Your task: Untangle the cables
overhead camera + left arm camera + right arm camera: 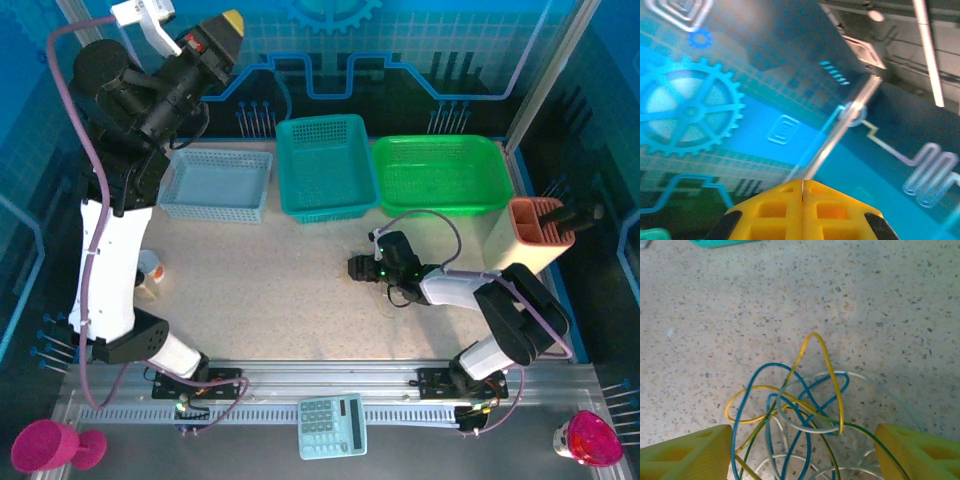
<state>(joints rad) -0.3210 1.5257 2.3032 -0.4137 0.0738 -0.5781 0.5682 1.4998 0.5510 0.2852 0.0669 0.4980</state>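
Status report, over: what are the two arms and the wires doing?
Left jaws shut, held high. Right jaws open, straddling the tangled cables on the table. Nothing blocking.

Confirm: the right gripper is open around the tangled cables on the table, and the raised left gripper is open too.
No: the left gripper is shut, fingers pressed together, as the left wrist view shows. The rest holds.

Baskets: three, a pale blue basket (215,183), a teal basket (327,160), a green basket (442,172). Pink goblet (55,445) (588,438): one. Calculator (332,425): one. Orange holder (540,228): one. Cables (813,334): one tangle, four wire colours.
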